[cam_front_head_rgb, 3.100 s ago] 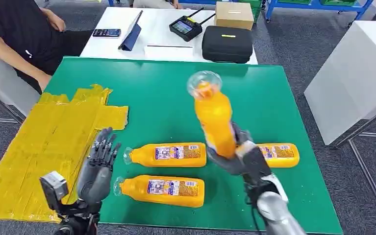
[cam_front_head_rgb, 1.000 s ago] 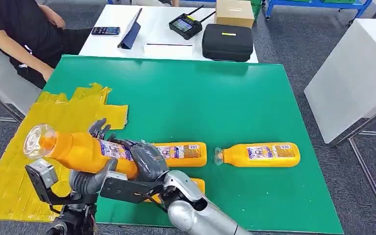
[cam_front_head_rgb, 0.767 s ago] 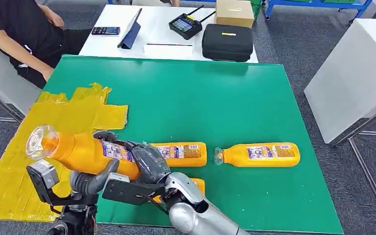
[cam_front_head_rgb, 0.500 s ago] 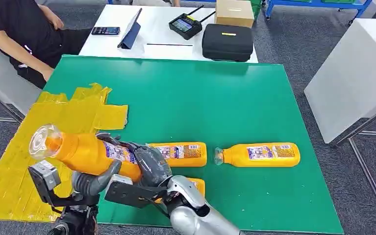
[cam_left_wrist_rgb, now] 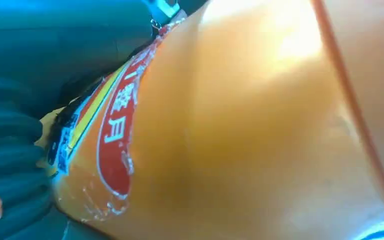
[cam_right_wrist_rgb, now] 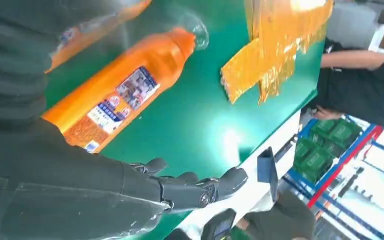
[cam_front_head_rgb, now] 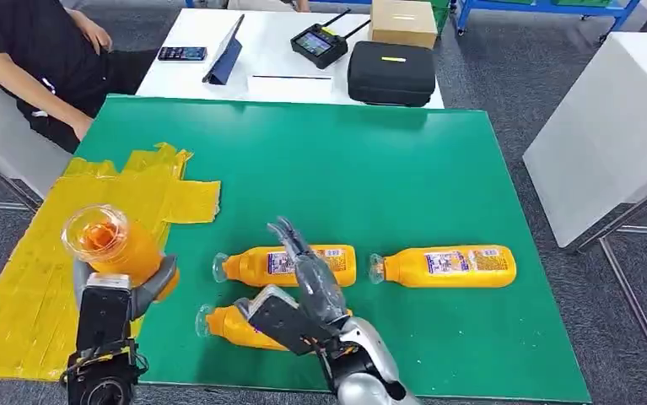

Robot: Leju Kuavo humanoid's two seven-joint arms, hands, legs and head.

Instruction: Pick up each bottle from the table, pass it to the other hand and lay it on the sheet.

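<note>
From the head view, we see our left hand (cam_front_head_rgb: 138, 283) holding an orange bottle (cam_front_head_rgb: 113, 249) above the yellow sheet (cam_front_head_rgb: 67, 253). Our right hand (cam_front_head_rgb: 307, 274) is spread out and holds nothing, above two bottles (cam_front_head_rgb: 303, 263) lying on the green surface (cam_front_head_rgb: 345, 177). In the left wrist view, the held bottle (cam_left_wrist_rgb: 240, 130) sits very close. In the right wrist view, our fingers (cam_right_wrist_rgb: 200, 190) are apart over the surface.

The green surface (cam_front_head_rgb: 438, 177) carries a crinkled yellow sheet (cam_front_head_rgb: 67, 253) at its left edge and three orange bottles lying on their sides: (cam_front_head_rgb: 286, 266), (cam_front_head_rgb: 446, 267), (cam_front_head_rgb: 231, 327)

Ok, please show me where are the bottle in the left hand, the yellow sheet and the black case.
held bottle (cam_front_head_rgb: 109, 242), head view, on its orange neck
yellow sheet (cam_front_head_rgb: 67, 245), head view, on its bare middle
black case (cam_front_head_rgb: 391, 74), head view, on its top
</note>
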